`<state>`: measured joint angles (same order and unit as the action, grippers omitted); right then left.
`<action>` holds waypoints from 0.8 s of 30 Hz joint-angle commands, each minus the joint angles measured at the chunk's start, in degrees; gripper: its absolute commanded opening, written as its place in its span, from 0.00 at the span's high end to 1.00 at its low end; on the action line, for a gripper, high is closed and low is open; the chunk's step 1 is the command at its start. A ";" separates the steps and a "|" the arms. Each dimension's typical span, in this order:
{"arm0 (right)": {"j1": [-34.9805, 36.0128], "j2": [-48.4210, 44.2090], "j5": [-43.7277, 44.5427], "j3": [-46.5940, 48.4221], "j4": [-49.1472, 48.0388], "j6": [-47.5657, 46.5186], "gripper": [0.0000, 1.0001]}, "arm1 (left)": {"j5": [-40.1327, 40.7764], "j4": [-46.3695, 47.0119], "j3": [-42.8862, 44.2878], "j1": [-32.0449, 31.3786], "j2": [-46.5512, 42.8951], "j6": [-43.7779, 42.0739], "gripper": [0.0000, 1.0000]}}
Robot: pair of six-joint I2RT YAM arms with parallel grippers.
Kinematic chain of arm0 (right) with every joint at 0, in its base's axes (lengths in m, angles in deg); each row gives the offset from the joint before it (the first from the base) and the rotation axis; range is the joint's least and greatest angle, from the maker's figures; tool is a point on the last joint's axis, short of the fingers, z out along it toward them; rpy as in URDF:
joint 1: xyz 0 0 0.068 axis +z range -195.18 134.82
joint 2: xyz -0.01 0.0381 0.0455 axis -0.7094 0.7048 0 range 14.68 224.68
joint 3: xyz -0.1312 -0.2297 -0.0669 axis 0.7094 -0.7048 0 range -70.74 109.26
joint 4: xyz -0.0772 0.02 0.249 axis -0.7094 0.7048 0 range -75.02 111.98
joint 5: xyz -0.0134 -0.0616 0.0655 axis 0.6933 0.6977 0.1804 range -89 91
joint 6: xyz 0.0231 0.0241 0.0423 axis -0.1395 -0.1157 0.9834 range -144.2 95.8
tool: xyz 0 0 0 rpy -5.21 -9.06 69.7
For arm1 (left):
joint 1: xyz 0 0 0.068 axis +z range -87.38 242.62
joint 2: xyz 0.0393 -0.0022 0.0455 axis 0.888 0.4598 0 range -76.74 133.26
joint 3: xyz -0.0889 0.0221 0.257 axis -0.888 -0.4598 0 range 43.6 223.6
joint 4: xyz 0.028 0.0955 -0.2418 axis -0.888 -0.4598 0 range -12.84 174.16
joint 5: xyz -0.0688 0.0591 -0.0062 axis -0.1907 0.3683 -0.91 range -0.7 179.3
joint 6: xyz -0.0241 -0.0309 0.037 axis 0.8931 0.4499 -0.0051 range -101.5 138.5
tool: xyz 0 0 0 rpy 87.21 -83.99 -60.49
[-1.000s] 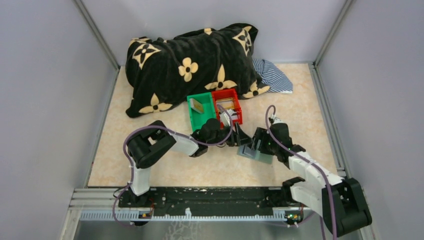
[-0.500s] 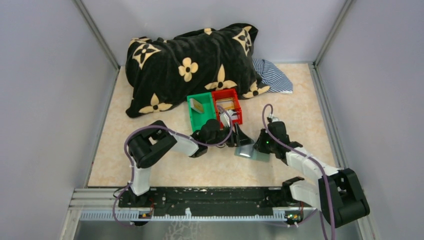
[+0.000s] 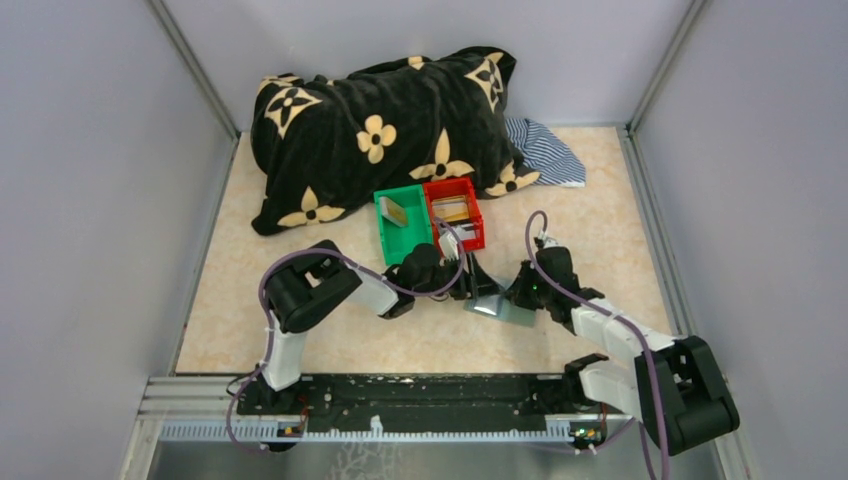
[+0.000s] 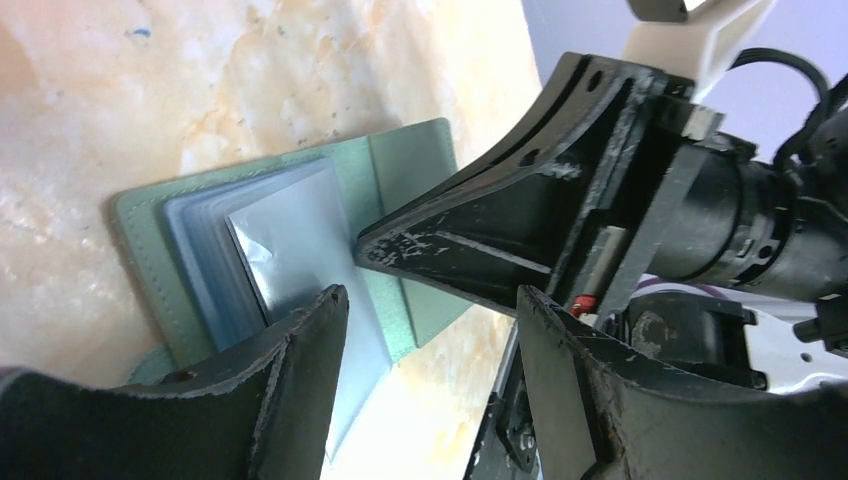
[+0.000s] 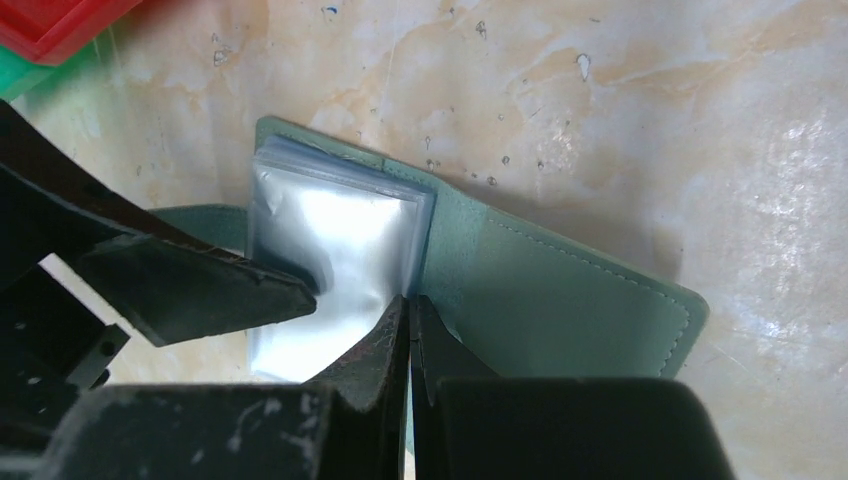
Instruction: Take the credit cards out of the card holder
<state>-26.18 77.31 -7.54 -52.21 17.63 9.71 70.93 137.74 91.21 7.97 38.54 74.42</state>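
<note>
The card holder [image 5: 560, 290] lies open on the table, grey-green, with a stack of shiny clear sleeves [image 5: 335, 250] on its left half. My right gripper [image 5: 408, 302] is shut, its tips resting at the fold beside the sleeves, and nothing shows between them. My left gripper [image 4: 430, 320] hangs open over the holder's [image 4: 405, 165] far left corner, one finger [image 4: 305, 345] above the sleeves [image 4: 285, 235]. From above, both grippers [image 3: 478, 282] [image 3: 516, 291] meet at the holder [image 3: 500, 308]. Any credit cards inside the sleeves are hidden by glare. A tan card [image 3: 396, 212] stands in the green bin.
A green bin [image 3: 400, 238] and a red bin [image 3: 468, 190] with tan cards stand just behind the grippers. A black flowered blanket [image 3: 380, 120] and a striped cloth [image 3: 548, 152] fill the back. Grey walls close in both sides.
My right gripper has shut and come down onto the card holder's fold. The holder slid slightly left. My left gripper stayed open and moved a little nearer the holder.
</note>
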 commanded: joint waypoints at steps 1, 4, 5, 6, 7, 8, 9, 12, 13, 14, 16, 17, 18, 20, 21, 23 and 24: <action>0.34 -1.41 -0.66 -0.70 0.80 0.46 1.00 | -0.60 2.26 -1.15 -0.24 0.78 0.58 0.31; 0.28 -2.66 0.01 -0.46 1.72 0.45 1.00 | -0.65 2.45 -1.10 -0.19 0.44 0.60 0.31; 0.28 -3.11 0.14 -0.35 1.93 0.51 1.00 | -0.61 2.45 -1.09 -0.19 0.27 0.59 0.32; 0.33 -3.58 0.26 -0.35 2.04 0.46 1.00 | -0.46 2.43 -1.15 -0.19 -0.05 0.53 0.31; 0.33 -3.91 0.39 -0.36 2.08 0.50 1.00 | -0.22 2.46 -1.31 -0.19 -0.54 0.46 0.32; 0.32 -4.18 0.41 -0.26 2.12 0.54 1.00 | -0.06 2.46 -1.58 -0.23 -1.19 0.37 0.32; 0.33 -4.22 0.46 -0.24 2.05 0.51 0.99 | 0.30 2.14 -1.76 -0.21 -1.87 -0.04 0.32; 0.29 -3.63 0.18 -0.31 1.64 0.52 0.99 | 1.44 0.15 -2.29 -0.08 -4.54 -1.42 0.31; 0.31 -3.40 0.12 -0.37 1.53 0.48 0.99 | 1.62 0.02 -2.59 0.01 -5.40 -1.54 0.31; 0.30 -3.24 -0.05 -0.46 1.38 0.47 1.00 | 1.67 -0.04 -2.93 0.24 -6.08 -1.59 0.31; 0.32 -3.26 -0.12 -0.78 1.09 0.63 1.00 | 2.03 0.04 -3.54 0.49 -7.14 -1.64 0.31; 0.32 -3.32 -0.09 -0.77 1.06 0.64 1.00 | 2.12 -0.15 -3.65 0.57 -7.53 -1.78 0.31; 0.33 -3.32 -0.01 -0.77 1.04 0.68 1.00 | 2.19 -0.33 -3.67 0.60 -7.53 -1.85 0.31; 0.32 -3.34 0.04 -0.81 1.09 0.64 1.00 | 2.05 -0.35 -3.91 0.60 -7.24 -1.76 0.31; 0.29 -3.31 0.07 -0.77 1.14 0.67 1.00 | 2.04 -0.14 -4.11 0.60 -6.99 -1.58 0.31; 0.31 -3.33 0.05 -0.82 1.14 0.68 1.00 | 2.36 0.05 -4.48 0.58 -6.64 -1.41 0.31; 0.31 -3.33 0.07 -0.78 1.25 0.68 1.00 | 2.82 0.01 -4.86 0.59 -6.53 -1.46 0.31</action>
<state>-26.18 74.36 -7.73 -52.80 20.19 10.13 72.54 137.44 87.78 8.39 32.10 73.87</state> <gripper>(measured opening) 0.006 0.685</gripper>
